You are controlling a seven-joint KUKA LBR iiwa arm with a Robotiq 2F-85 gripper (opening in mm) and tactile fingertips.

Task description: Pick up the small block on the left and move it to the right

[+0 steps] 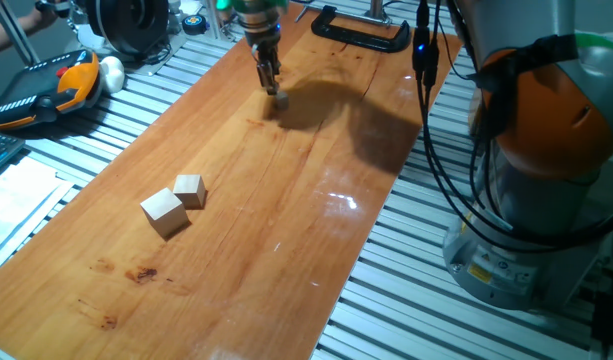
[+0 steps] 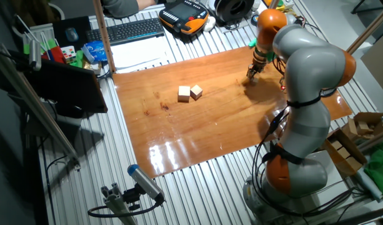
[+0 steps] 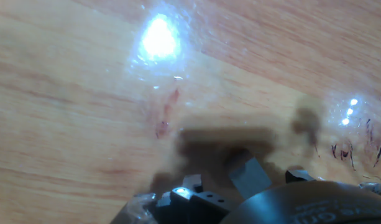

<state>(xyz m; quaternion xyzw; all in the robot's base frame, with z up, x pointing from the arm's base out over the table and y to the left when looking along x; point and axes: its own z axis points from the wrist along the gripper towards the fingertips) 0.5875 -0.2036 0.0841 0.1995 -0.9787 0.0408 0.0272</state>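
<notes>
The gripper [image 1: 271,88] points straight down over the far end of the board [image 1: 286,200]. Its two thin fingers [image 1: 266,72] sit close together, and a tiny pale thing shows at their tips. This looks like the small block [image 1: 281,98], right at the fingertips and just above or on the wood. The pictures are too small to say for sure that the fingers are squeezing it (the hand view is blurry and only shows dark finger parts over the wood). So whether the gripper grips it cannot be told.

In the other fixed view the gripper [image 2: 252,72] hangs near the board's edge at about 2 o'clock from the middle of the board.

Two bigger cubes sit well apart from the gripper. In one fixed view the big cube [image 1: 163,211] lies at about 8 o'clock from the gripper, and the mid cube [image 1: 190,189] is just beside it.

A black clamp [image 1: 361,30] rests on the far edge of the board. An orange and black handset [image 1: 46,88] lies on the metal table [image 1: 416,300], off at 10 o'clock.
</notes>
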